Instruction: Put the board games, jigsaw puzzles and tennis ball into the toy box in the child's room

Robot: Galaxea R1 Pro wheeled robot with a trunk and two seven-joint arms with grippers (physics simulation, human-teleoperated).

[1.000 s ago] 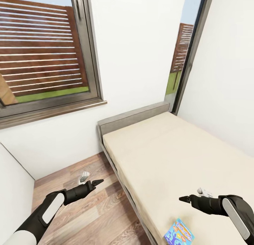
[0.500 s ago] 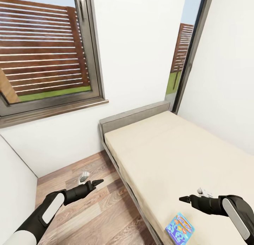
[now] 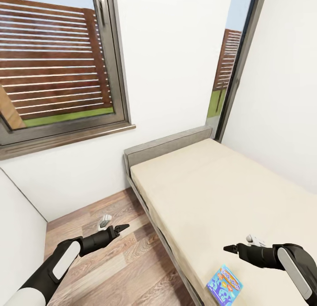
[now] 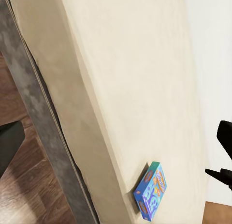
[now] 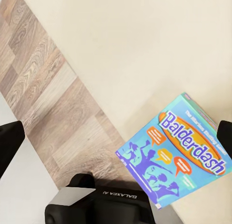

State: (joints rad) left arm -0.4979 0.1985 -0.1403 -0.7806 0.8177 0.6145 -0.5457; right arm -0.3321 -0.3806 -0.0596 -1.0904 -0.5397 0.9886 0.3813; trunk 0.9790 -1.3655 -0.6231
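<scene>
— Where was the board game?

— The blue board game (image 3: 225, 283) lay flat on the cream mattress of the bed (image 3: 229, 195), close to the mattress's near long edge, the one beside the wooden floor (image 3: 119, 262). The right wrist view showed its lid (image 5: 178, 154) printed "Balderdash", with orange speech bubbles and purple figures; the left wrist view caught it (image 4: 151, 190) from the side, at the same edge of the mattress.

— And the pincers?

— The right gripper (image 3: 230, 248) hung above the mattress, just beyond the box and apart from it, grasping nothing. Its dark fingers stood at opposite borders of the right wrist view, spread wide. The left gripper (image 3: 119, 229) hovered over the floor beside the bed, well apart from the box. In the head view its fingertips looked slightly parted, with nothing between them, and one dark finger showed at each side border of the left wrist view, so it read as released too.

— What lay around them?

— The grey padded headboard (image 3: 167, 143) stood against a white wall under a dark-framed window (image 3: 57, 72), with a brown slatted fence and grass outside. A small pale part of the left arm's wrist showed near the left fingertips.
</scene>
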